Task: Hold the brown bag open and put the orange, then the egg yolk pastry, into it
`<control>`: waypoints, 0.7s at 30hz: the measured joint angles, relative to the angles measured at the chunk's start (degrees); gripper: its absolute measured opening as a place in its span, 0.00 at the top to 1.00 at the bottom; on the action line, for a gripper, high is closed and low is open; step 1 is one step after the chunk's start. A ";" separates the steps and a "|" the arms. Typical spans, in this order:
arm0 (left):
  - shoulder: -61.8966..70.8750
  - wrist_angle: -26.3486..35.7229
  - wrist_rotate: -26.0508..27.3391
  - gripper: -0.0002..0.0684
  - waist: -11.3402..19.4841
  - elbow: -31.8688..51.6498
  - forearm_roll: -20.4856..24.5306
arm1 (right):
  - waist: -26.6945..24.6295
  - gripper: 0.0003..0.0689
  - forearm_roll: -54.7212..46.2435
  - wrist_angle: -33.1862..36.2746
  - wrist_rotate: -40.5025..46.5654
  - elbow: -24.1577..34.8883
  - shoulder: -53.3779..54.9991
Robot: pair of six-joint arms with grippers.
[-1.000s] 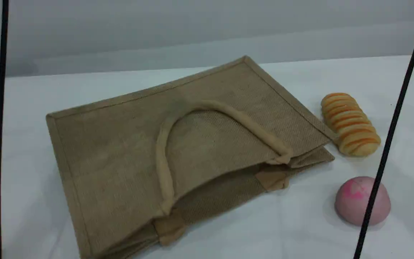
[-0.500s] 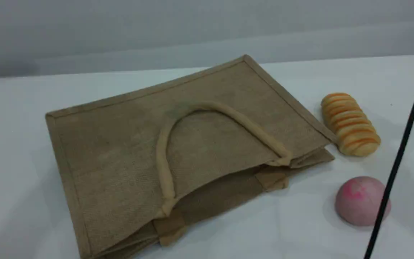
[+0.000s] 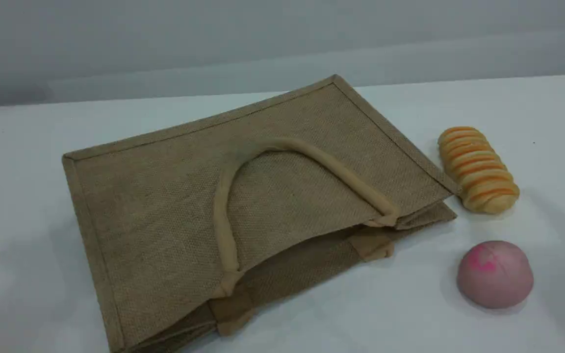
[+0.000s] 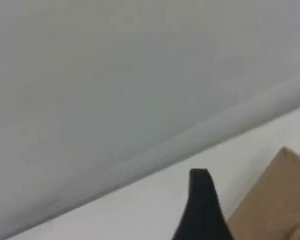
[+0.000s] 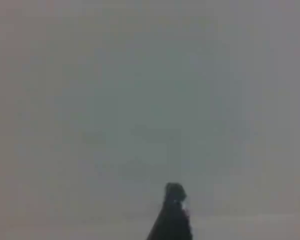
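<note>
The brown bag (image 3: 165, 196) lies flat on the white table in the scene view, its mouth toward the near right and slightly parted. One beige handle (image 3: 222, 215) is folded back over the top panel. The orange and the egg yolk pastry are out of view. Neither arm shows in the scene view. In the left wrist view a single black fingertip (image 4: 201, 200) hangs above the table, with a corner of the bag (image 4: 275, 200) at the lower right. The right wrist view has only one dark fingertip (image 5: 173, 212) against blurred grey. Nothing shows at either fingertip.
A long ridged orange-striped loaf (image 3: 478, 169) lies just right of the bag's far corner. A pink dome-shaped bun (image 3: 495, 273) sits nearer the front right. The grey wall runs along the table's far edge.
Two thin black lines crossed the scene view a second ago, one at each side. The left one went first, then the right slid out. The bag and the food have not moved.
</note>
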 joint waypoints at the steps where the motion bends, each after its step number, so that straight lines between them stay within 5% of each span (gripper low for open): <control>1: -1.38 0.00 -0.23 0.32 0.00 0.50 0.00 | 0.85 0.17 0.00 -1.30 0.00 0.71 -2.04; 9: -16.31 -0.04 -2.25 0.32 0.00 13.52 0.00 | 8.54 0.17 0.05 -8.79 -0.05 3.85 -16.17; 21: -47.84 -0.05 -3.05 0.32 0.00 46.78 -2.26 | 19.68 0.17 0.05 -13.69 0.01 6.69 -28.29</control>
